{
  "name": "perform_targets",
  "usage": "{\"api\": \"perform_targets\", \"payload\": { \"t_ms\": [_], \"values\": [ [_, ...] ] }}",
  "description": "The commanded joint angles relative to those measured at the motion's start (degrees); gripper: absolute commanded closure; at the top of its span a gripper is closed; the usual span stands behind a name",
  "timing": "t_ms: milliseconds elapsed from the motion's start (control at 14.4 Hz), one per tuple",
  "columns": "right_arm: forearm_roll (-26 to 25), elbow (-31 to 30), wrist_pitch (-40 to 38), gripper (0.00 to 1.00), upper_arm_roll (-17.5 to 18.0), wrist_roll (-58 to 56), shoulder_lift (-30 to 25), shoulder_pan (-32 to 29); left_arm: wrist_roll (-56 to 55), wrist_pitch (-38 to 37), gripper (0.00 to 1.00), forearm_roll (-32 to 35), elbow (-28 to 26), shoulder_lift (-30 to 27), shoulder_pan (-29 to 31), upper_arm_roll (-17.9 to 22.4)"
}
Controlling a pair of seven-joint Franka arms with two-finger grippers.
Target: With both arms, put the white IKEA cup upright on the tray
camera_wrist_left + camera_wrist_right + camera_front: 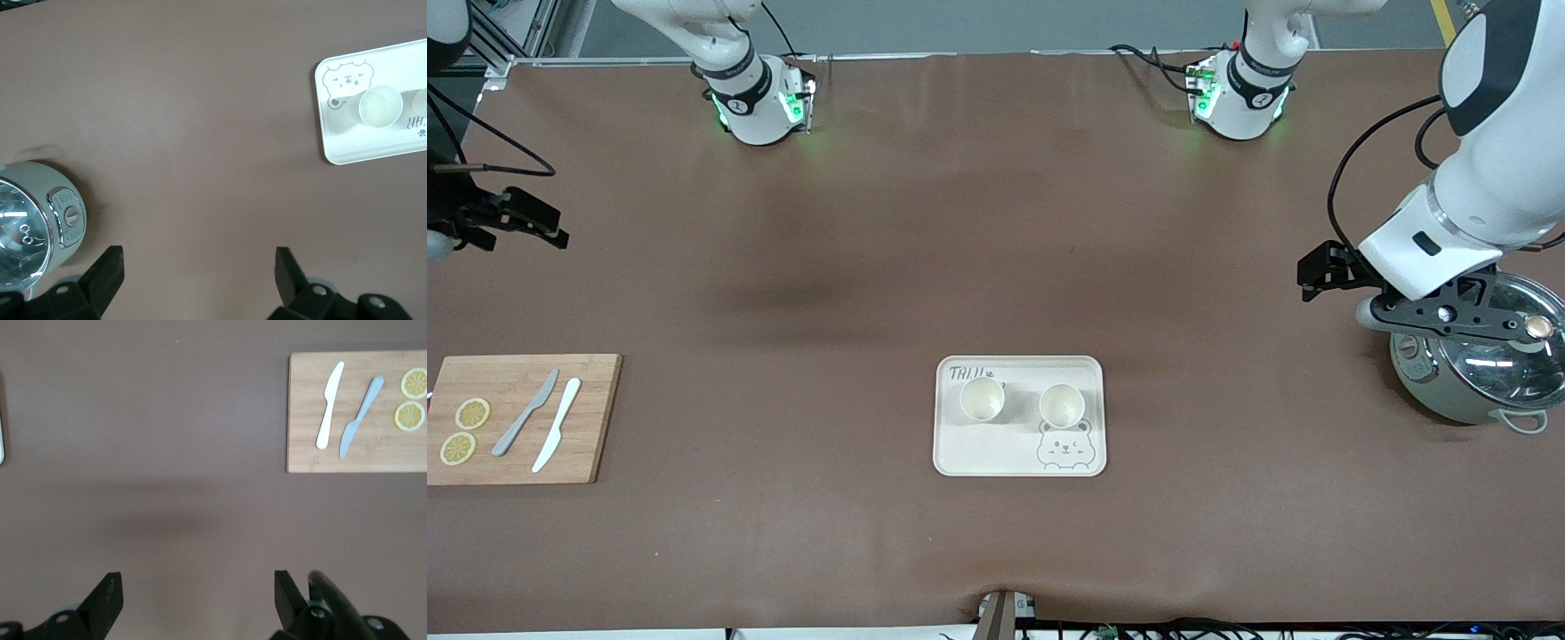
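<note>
cups: two white cups upright on the tray | left tool: wide open, empty, over bare counter beside the pot | right tool: wide open, empty, over bare counter

Even overhead light, soft shadows on the table — glare on the cooker lid under the left tool; focus sharp.

Right hand open over bare brown table; cutting board carries two knives, two lemon slices.
</note>
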Motion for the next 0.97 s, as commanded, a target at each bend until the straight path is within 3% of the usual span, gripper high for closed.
{"api": "perform_targets", "payload": {
  "t_ms": [0,902],
  "values": [
    [0.03,5.95,-5.68,0.00,0.22,0.94,1.13,-0.70,-0.03,0.34,0.00,1.23,0.02,-0.22,-0.43,0.05],
    [0.12,7.80,-6.04,0.00,0.22,1.03,1.75,-0.61,0.06,0.25,0.00,1.23,0.02,-0.40,-0.43,0.05]
  ]
}}
